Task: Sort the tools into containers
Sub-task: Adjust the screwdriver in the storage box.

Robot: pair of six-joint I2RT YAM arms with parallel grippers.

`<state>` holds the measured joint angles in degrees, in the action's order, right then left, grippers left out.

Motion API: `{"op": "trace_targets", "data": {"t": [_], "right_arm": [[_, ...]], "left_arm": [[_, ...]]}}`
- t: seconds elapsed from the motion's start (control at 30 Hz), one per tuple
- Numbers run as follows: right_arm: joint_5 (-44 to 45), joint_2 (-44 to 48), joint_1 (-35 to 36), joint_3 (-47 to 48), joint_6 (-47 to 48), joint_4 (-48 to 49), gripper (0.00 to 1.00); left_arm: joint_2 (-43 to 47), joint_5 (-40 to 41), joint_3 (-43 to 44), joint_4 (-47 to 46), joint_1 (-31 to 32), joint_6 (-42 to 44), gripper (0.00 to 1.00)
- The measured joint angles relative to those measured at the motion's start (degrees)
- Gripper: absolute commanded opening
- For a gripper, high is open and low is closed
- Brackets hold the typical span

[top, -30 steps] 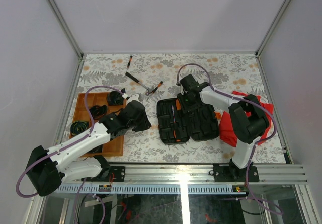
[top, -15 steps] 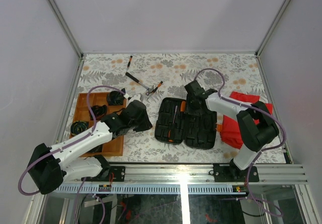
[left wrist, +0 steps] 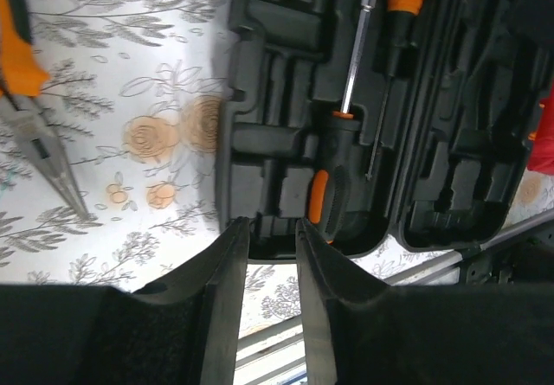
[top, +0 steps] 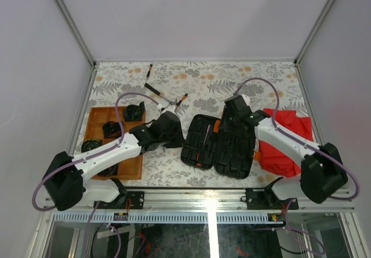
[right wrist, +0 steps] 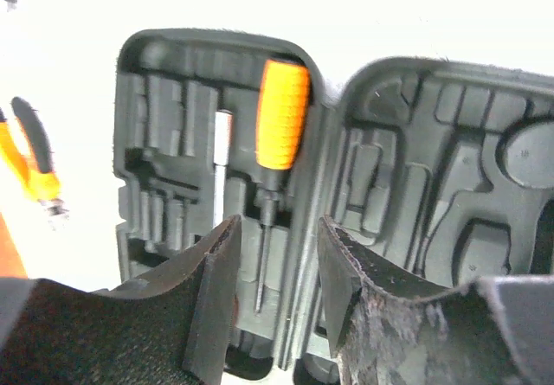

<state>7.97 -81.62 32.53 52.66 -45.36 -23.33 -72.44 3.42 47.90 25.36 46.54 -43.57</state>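
Observation:
The black tool case lies open mid-table. An orange-handled screwdriver sits in its left half, and another orange-and-black driver lies there too. My left gripper is open and empty at the case's left rim. My right gripper is open and empty above the case's hinge. A hammer, pliers and a small screwdriver lie on the table behind. The pliers also show in the left wrist view.
The orange-brown wooden tray stands at the left and holds black items in its compartments. A red cloth lies right of the case. The metal frame rail runs along the near edge.
My right gripper has risen and moved slightly right, and the case's right half has swung further out. My left gripper has moved right up to the case's left rim.

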Motion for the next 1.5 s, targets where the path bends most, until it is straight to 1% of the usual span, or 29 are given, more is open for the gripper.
{"op": "trace_targets", "data": {"t": [0.07, 0.17, 0.33, 0.57, 1.0, 1.2, 1.37, 1.5], "right_arm": [[0.11, 3.5, 0.0, -0.31, 0.96, 1.97, 0.49], [0.28, 5.99, 0.0, -1.18, 2.36, 3.96, 0.5], [1.05, 5.11, 0.0, -1.73, 4.46, 3.85, 0.51], [0.83, 5.46, 0.0, -3.41, 5.55, 4.59, 0.51], [-3.23, 6.64, 0.0, -4.37, 7.39, 7.78, 0.49], [-5.49, 6.6, 0.0, -4.37, 7.67, 7.8, 0.49], [-6.6, 5.9, 0.0, -4.35, 7.69, 7.82, 0.49], [-7.48, 4.39, 0.0, -4.31, 7.76, 7.78, 0.49]], "left_arm": [[-1.27, 0.63, 1.25, -0.2, 1.57, 0.42, 0.33], [-3.43, 1.7, 2.73, -1.05, 4.46, 0.92, 0.34], [-6.73, 2.84, 3.93, -1.86, 7.98, 1.95, 0.33], [-11.76, 3.3, 5.99, -3.82, 10.84, 3.28, 0.31], [-20.83, 3.21, 8.76, -6.82, 11.58, 6.25, 0.24], [-22.64, 3.1, 9.4, -7.15, 11.58, 6.95, 0.24], [-23.41, 3.13, 9.73, -7.5, 11.58, 7.28, 0.2], [-24.35, 3.52, 10.4, -7.65, 11.56, 7.37, 0.19]]}}
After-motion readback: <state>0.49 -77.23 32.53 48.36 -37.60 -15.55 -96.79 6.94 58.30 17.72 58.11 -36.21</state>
